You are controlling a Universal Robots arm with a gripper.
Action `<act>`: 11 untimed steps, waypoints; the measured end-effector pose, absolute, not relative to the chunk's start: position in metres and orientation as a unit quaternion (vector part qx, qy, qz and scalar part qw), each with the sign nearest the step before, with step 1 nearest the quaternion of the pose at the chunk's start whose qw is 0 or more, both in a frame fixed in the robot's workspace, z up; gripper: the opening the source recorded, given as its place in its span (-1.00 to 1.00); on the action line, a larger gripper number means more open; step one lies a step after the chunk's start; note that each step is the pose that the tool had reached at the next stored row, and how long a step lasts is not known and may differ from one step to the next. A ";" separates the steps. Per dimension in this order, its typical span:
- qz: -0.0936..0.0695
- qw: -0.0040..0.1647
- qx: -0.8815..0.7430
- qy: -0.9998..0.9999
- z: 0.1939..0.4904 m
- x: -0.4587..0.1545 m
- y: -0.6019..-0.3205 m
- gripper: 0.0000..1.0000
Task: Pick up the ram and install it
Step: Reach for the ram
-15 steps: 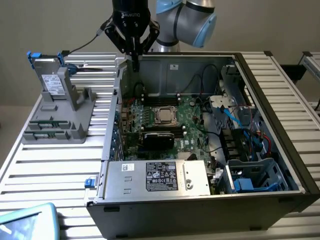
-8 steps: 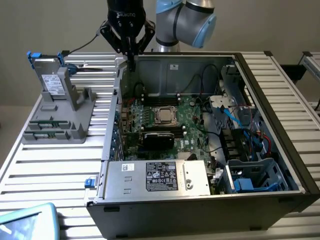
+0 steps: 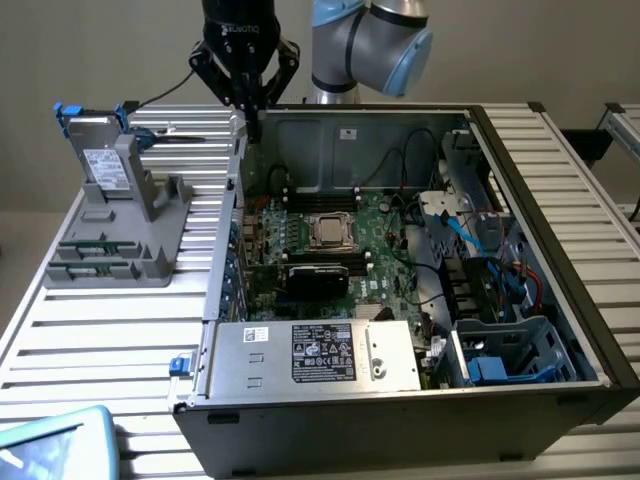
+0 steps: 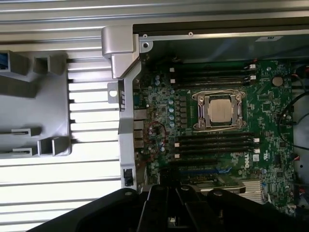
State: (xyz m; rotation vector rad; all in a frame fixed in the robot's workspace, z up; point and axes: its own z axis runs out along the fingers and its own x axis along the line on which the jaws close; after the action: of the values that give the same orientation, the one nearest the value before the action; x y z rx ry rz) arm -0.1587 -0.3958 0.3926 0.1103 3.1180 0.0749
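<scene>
Where it hangs over the computer case's [image 3: 400, 425] back corner, the hand [image 3: 252, 122] is closed.

Motherboard [image 3: 385, 255] in case [image 3: 400, 430], holder [image 3: 130, 250] beside it

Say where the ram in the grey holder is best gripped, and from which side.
Likely its upper long edge, near the middle, coming straight down. The ram appears to sit on edge along a slot of the grey holder, so the slot walls block a sideways approach. Pinch across its thin faces.
</scene>
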 end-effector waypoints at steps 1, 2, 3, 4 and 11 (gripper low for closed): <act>0.024 0.010 0.035 0.999 0.393 -0.160 -0.396 -0.77; 0.024 0.010 0.035 0.999 0.393 -0.162 -0.396 -0.77; 0.024 0.010 0.035 0.999 0.393 -0.164 -0.395 -0.77; 0.024 0.010 0.035 0.999 0.393 -0.166 -0.395 -0.77; 0.024 0.010 0.035 0.999 0.393 -0.180 -0.394 -0.77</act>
State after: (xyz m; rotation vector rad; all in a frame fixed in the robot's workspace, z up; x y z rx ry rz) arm -0.1805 -0.3937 0.3926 0.1105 3.1180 0.0750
